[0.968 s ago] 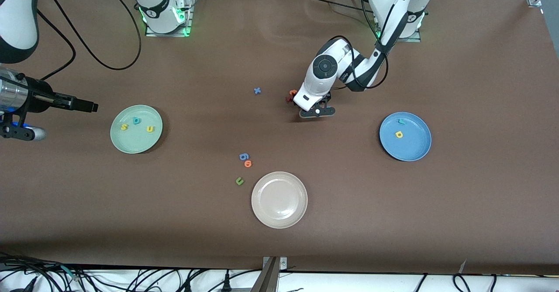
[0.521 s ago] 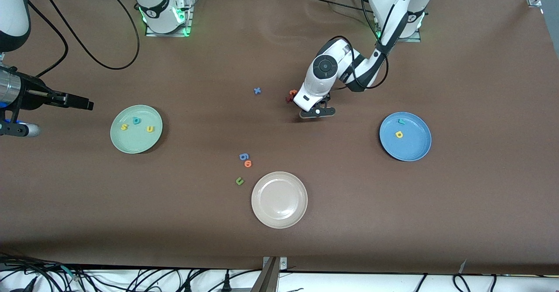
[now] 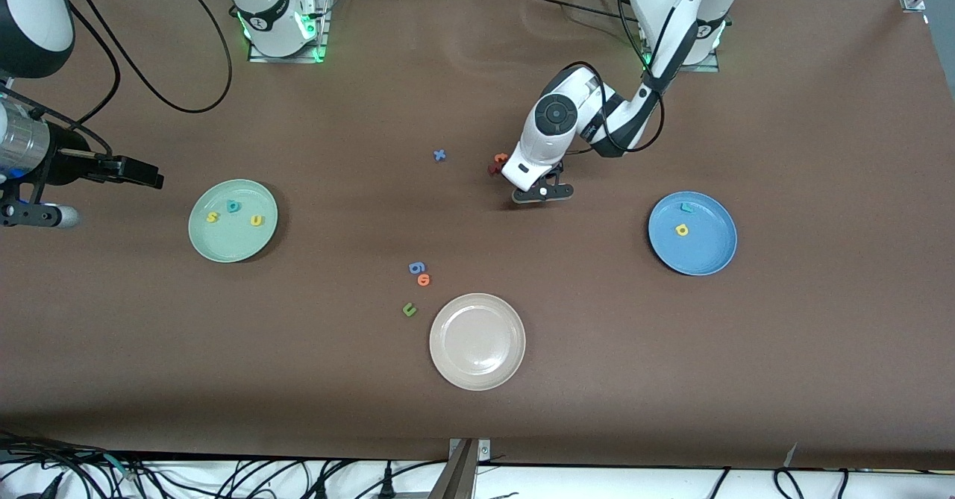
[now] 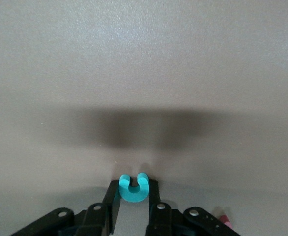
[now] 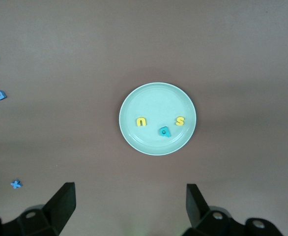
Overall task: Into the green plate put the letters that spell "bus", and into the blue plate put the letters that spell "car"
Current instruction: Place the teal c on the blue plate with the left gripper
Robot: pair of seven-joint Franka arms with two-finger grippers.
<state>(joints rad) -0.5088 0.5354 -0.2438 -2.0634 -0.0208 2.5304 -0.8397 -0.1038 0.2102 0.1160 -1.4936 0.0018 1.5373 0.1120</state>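
Note:
Between the fingers of my left gripper (image 4: 133,186) sits a teal "c" (image 4: 133,192); the gripper is shut on it, down at the table. From the front, the left gripper (image 3: 542,192) stands beside the red and orange letters and hides the "c". The blue plate (image 3: 701,256) holds a teal "r" (image 3: 686,207) and a yellow "a" (image 3: 681,230). The green plate (image 3: 227,244) holds a teal "b" (image 3: 233,206), a yellow "s" (image 3: 213,218) and a yellow "u" (image 3: 257,221). My right gripper (image 3: 142,174) hangs open beside it; the right gripper (image 5: 129,189) looks down on the green plate (image 5: 154,98).
An off-white plate (image 3: 477,368) lies nearest the front camera. Beside it lie a dark green "u" (image 3: 409,309), an orange letter (image 3: 424,280) and a blue "g" (image 3: 416,267). A blue "x" (image 3: 439,155) and red and orange letters (image 3: 496,163) lie near the left gripper.
My left gripper's fingers have closed onto the teal "c". The right hand has drifted a little at the right arm's end of the table.

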